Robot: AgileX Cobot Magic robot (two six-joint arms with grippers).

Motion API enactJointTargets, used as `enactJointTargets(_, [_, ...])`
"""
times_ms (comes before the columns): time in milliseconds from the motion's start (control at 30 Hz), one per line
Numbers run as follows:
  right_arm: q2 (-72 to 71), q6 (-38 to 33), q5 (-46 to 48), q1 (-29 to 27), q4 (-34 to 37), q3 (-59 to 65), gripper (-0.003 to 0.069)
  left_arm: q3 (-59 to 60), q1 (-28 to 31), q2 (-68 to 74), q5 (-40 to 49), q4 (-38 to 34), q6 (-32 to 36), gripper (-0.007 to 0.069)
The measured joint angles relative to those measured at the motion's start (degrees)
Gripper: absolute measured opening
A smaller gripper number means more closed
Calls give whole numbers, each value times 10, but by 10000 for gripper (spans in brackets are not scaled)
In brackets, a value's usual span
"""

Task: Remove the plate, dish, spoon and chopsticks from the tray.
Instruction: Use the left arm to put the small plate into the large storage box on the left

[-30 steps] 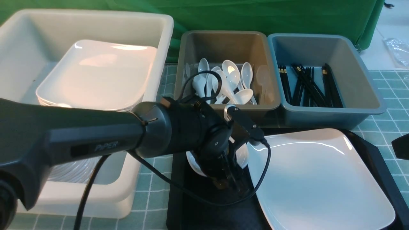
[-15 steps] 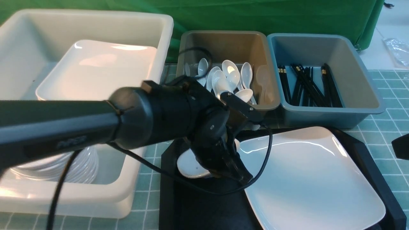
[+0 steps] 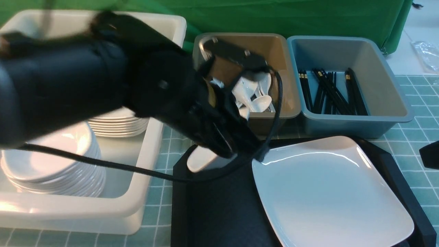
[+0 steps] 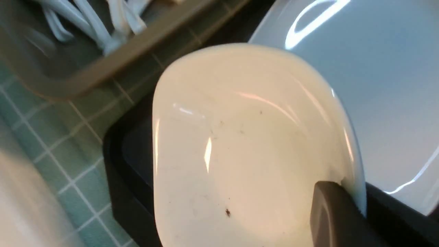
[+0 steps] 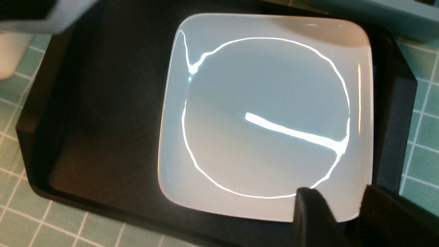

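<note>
The small white dish (image 3: 200, 159) hangs tilted over the back left corner of the black tray (image 3: 212, 212). My left gripper (image 3: 240, 152) is shut on its rim. In the left wrist view the dish (image 4: 247, 144) fills the middle, with one finger (image 4: 329, 212) pressed on its edge. The large white plate (image 3: 329, 192) lies flat on the tray's right half. My right gripper (image 5: 346, 206) stands open high over the plate (image 5: 267, 113) at one corner. Spoons (image 3: 255, 97) lie in the brown tub and chopsticks (image 3: 329, 92) in the blue-grey tub; none is on the tray.
A big white tub (image 3: 144, 192) at the left holds a stack of plates (image 3: 118, 125) and a stack of small dishes (image 3: 51, 164). The brown tub (image 3: 289, 103) and blue-grey tub (image 3: 387, 99) stand right behind the tray. Green cloth hangs at the back.
My left gripper has shut on the dish and lifted it off the tray, up and toward the left. Tray and plate slid a little left. The right arm has stayed put.
</note>
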Motion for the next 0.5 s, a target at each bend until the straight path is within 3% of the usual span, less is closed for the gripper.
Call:
enactJointTargets(133, [0, 0, -8, 0, 0, 0, 239, -34, 18, -69, 59, 69, -48, 17])
enactJointTargets(233, [0, 0, -14, 0, 0, 0, 239, -39, 71, -117, 143, 142, -98, 17])
enactJointTargets(333, [0, 0, -14, 0, 0, 0, 239, -14, 147, -137, 197, 161, -108, 17])
enactJointTargets(500, [0, 0, -14, 0, 0, 0, 239, 44, 237, -137, 185, 159, -107, 17])
